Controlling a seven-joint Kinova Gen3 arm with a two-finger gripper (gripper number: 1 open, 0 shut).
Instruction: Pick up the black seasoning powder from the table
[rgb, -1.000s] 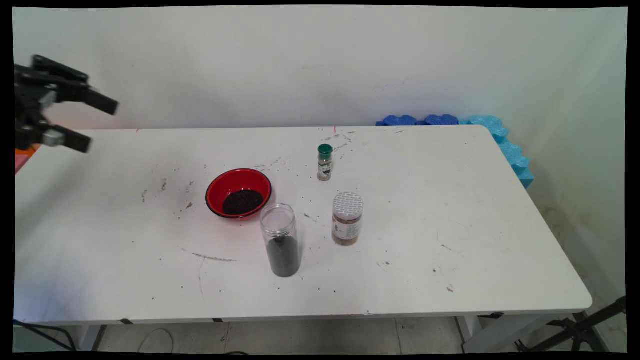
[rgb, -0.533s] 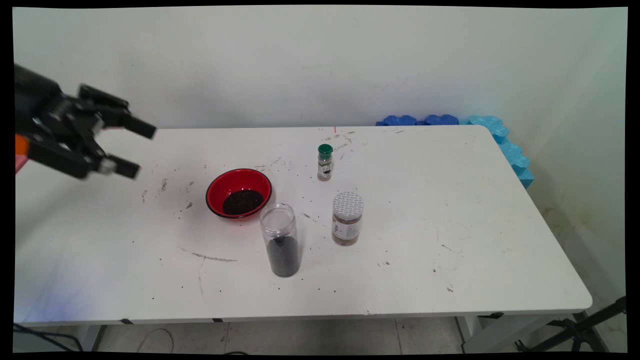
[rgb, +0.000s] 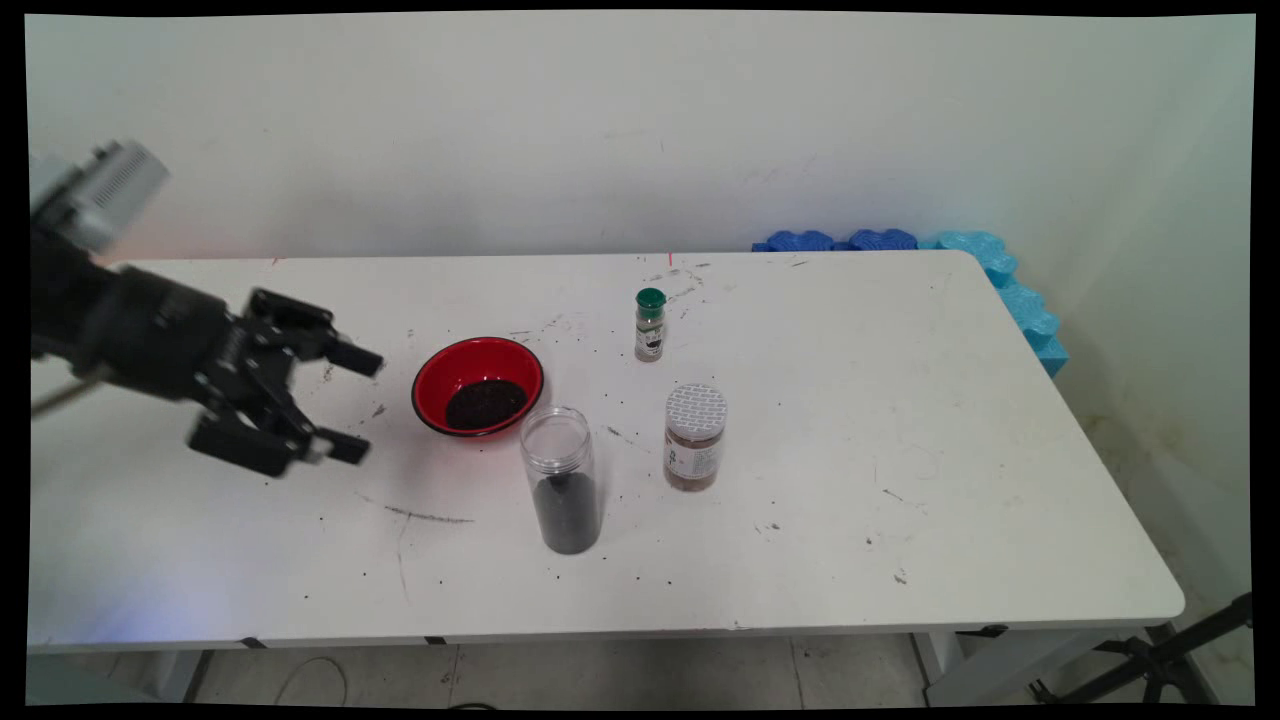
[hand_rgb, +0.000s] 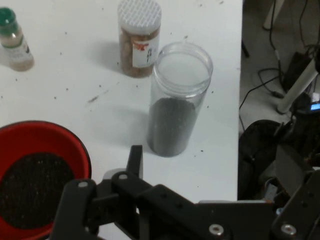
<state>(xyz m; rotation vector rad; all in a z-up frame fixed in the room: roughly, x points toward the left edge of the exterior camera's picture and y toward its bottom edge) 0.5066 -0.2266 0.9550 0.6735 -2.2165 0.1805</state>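
The hand (rgb: 355, 405), fingers spread and holding nothing, hovers well above the table (rgb: 950, 480) just left of the red bowl (rgb: 478, 386) of dark grains, having swung down and rightward from the upper left, while the open clear jar (rgb: 561, 480) stands just beyond the bowl.

A scuffed white table (rgb: 900, 350) carries a red bowl (rgb: 478, 386) of dark grains, a lidless clear jar (rgb: 562, 480) part-filled with dark grains just beside it, a white-capped brown jar (rgb: 694, 437), and a green-capped spice bottle (rgb: 649, 325) nearer the wall.
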